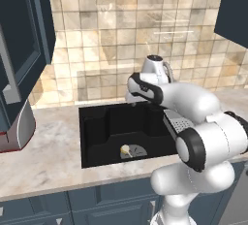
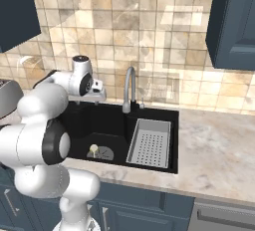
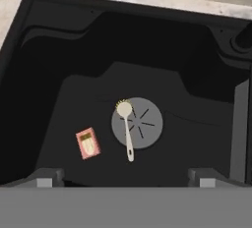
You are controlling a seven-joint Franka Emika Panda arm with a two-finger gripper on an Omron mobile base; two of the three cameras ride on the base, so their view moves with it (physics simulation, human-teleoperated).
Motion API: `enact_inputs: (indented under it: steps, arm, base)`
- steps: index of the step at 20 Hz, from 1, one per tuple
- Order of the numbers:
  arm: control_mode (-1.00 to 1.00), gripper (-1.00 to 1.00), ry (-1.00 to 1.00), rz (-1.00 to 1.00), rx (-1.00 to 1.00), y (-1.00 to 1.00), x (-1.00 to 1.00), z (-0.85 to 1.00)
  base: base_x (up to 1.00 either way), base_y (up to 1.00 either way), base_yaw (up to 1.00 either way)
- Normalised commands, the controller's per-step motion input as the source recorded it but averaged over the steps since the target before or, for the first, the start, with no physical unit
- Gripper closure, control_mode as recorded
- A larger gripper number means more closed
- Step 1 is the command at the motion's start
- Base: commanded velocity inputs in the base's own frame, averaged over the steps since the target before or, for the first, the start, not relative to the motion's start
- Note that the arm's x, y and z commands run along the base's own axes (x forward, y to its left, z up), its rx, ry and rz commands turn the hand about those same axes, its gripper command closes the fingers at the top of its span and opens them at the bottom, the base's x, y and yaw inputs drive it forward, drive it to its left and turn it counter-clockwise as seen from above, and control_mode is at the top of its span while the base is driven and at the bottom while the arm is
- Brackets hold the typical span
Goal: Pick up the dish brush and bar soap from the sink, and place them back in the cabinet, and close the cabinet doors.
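Note:
The dish brush [image 3: 128, 136] lies on the floor of the black sink [image 3: 59, 50], its cream head on the round grey drain [image 3: 145, 124] and its handle pointing toward me. The reddish bar soap [image 3: 88, 143] lies flat just left of the brush, apart from it. My gripper [image 3: 125, 179] hangs open high above both, fingertips [image 3: 47, 177] spread wide with nothing between them. From the base, the brush head [image 1: 125, 149] [image 2: 93, 149] shows on the drain, and my hand [image 2: 83, 79] hovers over the sink's left half. A dark blue cabinet door [image 1: 24, 40] stands swung open at upper left.
A curved metal faucet [image 2: 129, 88] rises behind the sink. A grey perforated tray [image 2: 149, 143] fills the basin's right part. A red-and-silver toaster [image 1: 17, 127] stands on the marble counter [image 1: 43, 156] to the left. Another wall cabinet [image 2: 234, 21] hangs at upper right.

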Motion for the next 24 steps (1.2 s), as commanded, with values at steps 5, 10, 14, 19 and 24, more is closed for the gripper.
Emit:
enact_inputs:
  steps: [5,10,14,19,24]
  arm:
    - [-1.0,-1.0,0.0,0.01,0.0,0.0,0.25,-0.19]
    - [-1.0,-1.0,0.0,0.01,0.0,0.0,0.14,-0.19]
    - [-1.0,-1.0,0.0,0.01,0.0,0.0,0.03,-0.22]
    - [-1.0,-1.0,0.0,0.01,0.0,0.0,0.0,-0.22]
    - [-1.0,-1.0,0.0,0.02,0.0,0.0,-0.01,-0.16]
  base:
    - [0.0,0.0,0.0]
    - [0.0,0.0,0.0]
    - [0.0,0.0,0.0]
    - [0.0,0.0,0.0]
    - [0.0,0.0,0.0]
